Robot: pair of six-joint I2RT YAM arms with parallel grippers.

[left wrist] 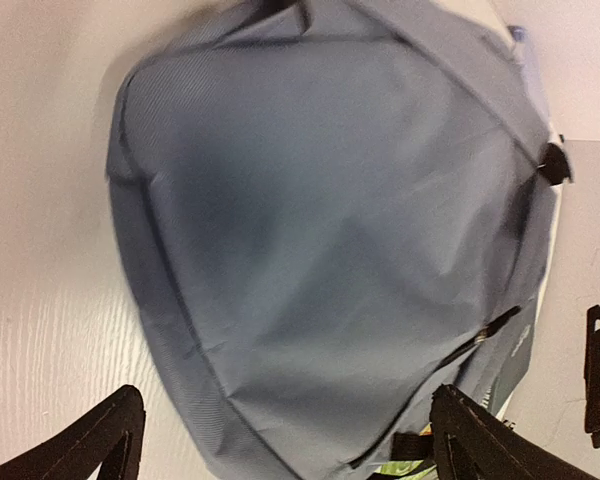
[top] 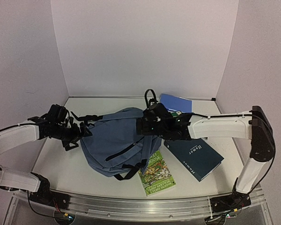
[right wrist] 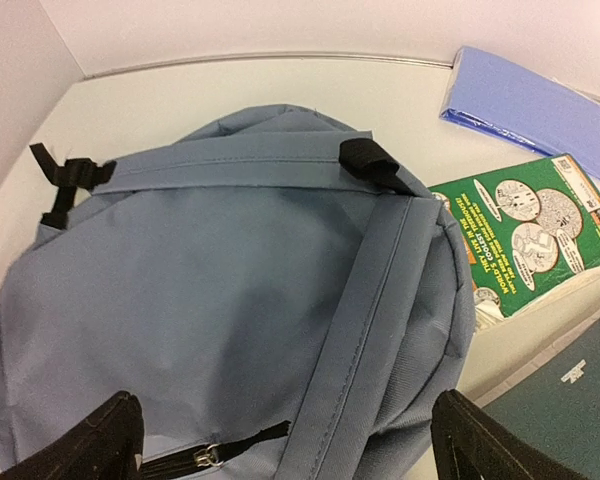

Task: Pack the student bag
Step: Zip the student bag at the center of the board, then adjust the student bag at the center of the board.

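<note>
the student bag [top: 117, 140] is seen lying flat in the middle of the surface [top: 54, 166]. its front zip appears shut, and no open mouth can be made out in any view. the left gripper [top: 82, 134] is held at the bag's left edge, jaws spread wide, with nothing gripped between them. the right gripper [top: 143, 126] is poised over the bag's upper right part, likewise spread wide and empty.

nothing is judged to be packed yet. a green paperback [top: 158, 177] is spotted at the bag's lower edge, partly tucked beneath it. a dark teal book [top: 195, 157] is laid just to the right, and a blue notebook [top: 175, 102] is parked at the upper right, near the back wall. a second green book [right wrist: 525, 235] is caught in the right wrist view, between the notebook and the teal book.

so the whole job is reckoned left to do: the bag to be unzipped and opened, and each book to be slid in.
</note>
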